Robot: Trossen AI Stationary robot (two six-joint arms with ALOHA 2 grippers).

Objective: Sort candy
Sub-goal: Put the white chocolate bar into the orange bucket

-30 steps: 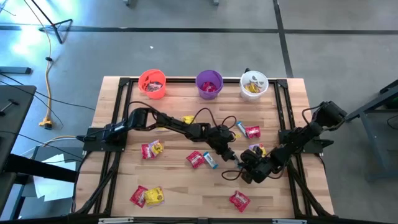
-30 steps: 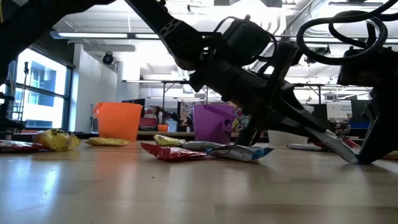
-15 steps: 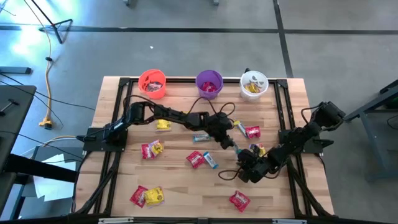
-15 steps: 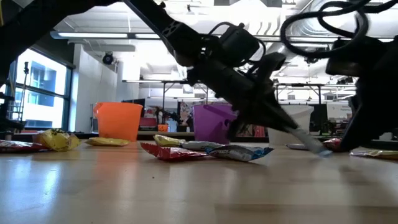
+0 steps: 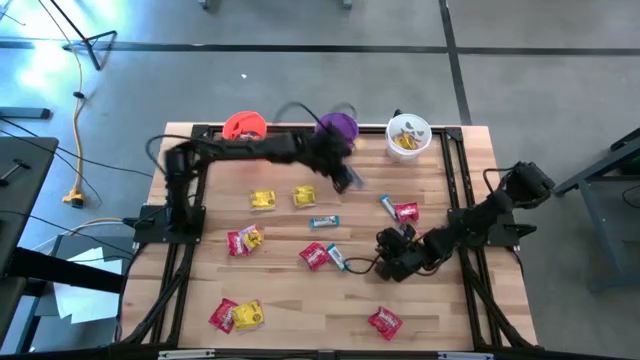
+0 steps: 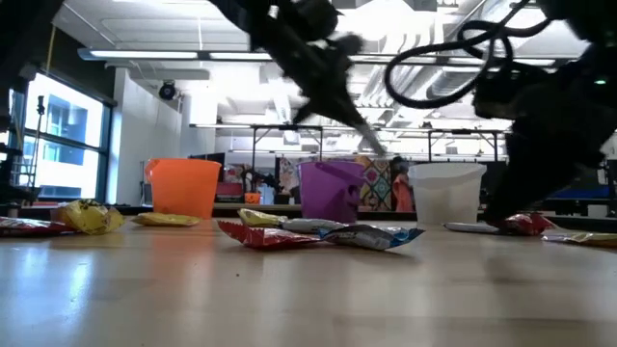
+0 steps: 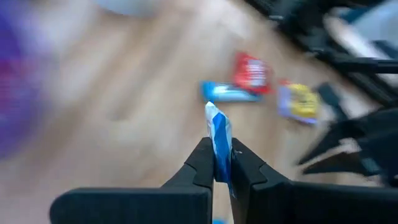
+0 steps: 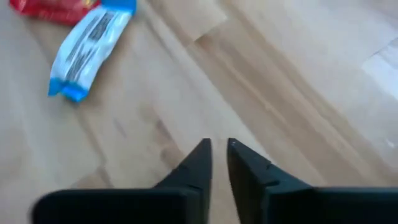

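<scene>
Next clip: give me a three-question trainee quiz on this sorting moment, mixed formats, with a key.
1. True or false: the left tool is shut on a blue-and-white candy bar.
2. Multiple choice: the right tool has between its fingers A) a red packet B) a yellow packet C) nothing.
3. Fill in: from above, the left tool hangs nearest the ___ cup.

Key: 1 true; 2 C, its narrow gap shows only bare table; 3 purple.
</scene>
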